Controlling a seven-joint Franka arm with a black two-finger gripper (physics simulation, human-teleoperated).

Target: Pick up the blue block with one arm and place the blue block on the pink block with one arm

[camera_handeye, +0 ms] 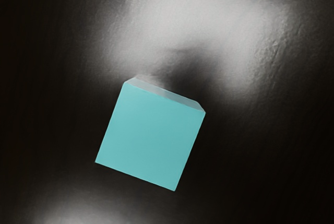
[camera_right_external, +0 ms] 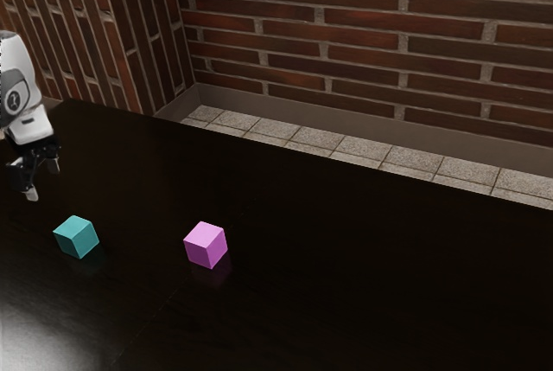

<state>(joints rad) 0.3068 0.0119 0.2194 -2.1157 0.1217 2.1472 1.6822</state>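
Observation:
The blue block [camera_right_external: 76, 236], a teal cube, rests on the dark glossy table [camera_right_external: 363, 284] near the exterior view's left. A pink block [camera_right_external: 206, 244] sits on the table to its right, about two block widths away. My gripper [camera_right_external: 34, 179] hangs above the table, up and to the left of the blue block, open with nothing between its fingers. In the wrist view the blue block [camera_handeye: 150, 139] lies below the hand, turned at an angle, its top face fully in sight.
The table's far edge runs diagonally, with a strip of stone floor [camera_right_external: 363, 148] beyond it. Brick walls [camera_right_external: 371, 34] stand behind. The table surface stretches bare to the right of the pink block.

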